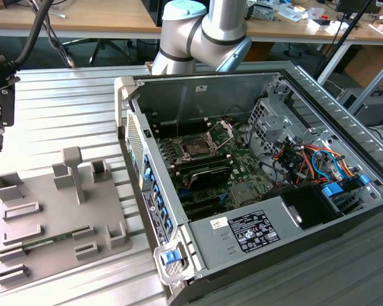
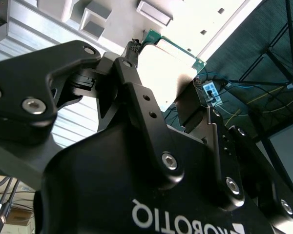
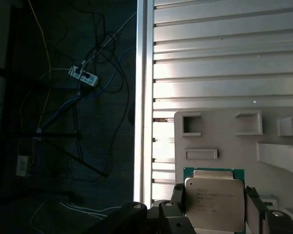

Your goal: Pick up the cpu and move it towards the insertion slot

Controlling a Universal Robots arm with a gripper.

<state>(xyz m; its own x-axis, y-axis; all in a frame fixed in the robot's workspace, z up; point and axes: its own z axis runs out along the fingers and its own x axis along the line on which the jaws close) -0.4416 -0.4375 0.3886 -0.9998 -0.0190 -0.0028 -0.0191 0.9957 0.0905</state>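
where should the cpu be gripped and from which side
Grip the cpu by two opposite thin edges, pinched across its width, with the tool coming in roughly square to its metal top from above. It is a flat square plate with a broad metal top and no handle, so the rims are the only parallel faces. Both wrist views show it held that way.

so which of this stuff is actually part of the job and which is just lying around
In the job: silvery square cpu, clamped in the black gripper; dark square insertion slot with silver frame.
Lying about: grey moulded tray; orange and blue cables; grey power supply box.
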